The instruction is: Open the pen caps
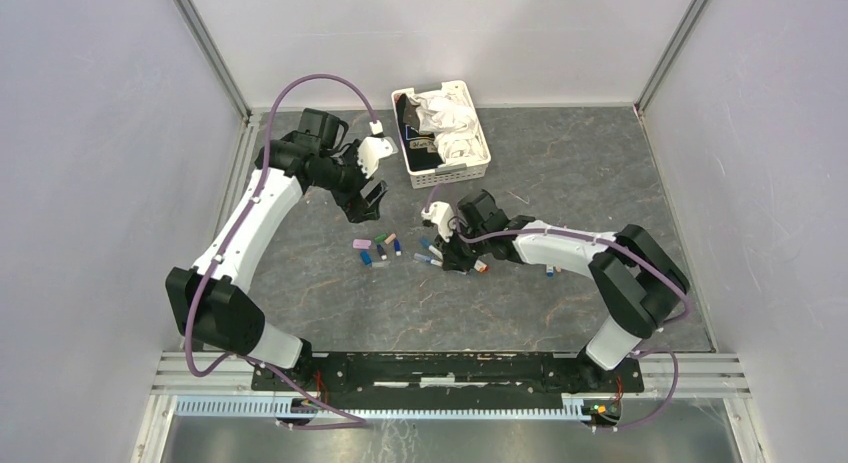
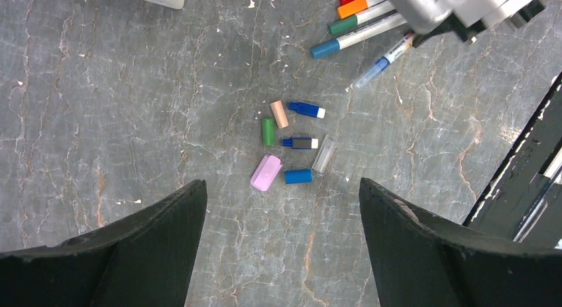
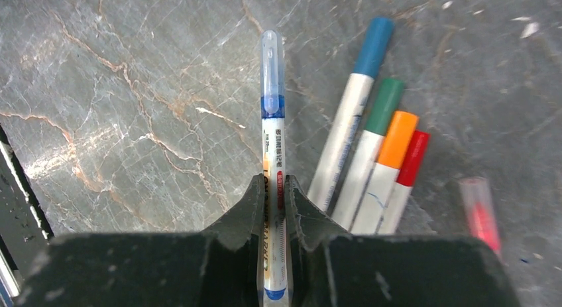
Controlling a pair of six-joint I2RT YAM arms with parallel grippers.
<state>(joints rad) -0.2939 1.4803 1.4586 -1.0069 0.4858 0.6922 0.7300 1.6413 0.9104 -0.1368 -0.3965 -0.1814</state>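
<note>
The right fingers [image 3: 242, 217] are clamped on the white barrel of a blue pen [image 3: 272, 141]. Its clear cap [image 3: 272, 58] is on and points away beyond the fingertips. Just right of it, four capped pens [image 3: 363, 168] lie side by side on the grey tabletop [image 3: 132, 88], with blue, green, orange and red caps. The left fingers [image 2: 152, 241] stand wide apart, holding nothing, above a cluster of loose pen caps [image 2: 298, 176] that lies ahead of and between them. A white basket [image 1: 447, 168] sits farther back.
</note>
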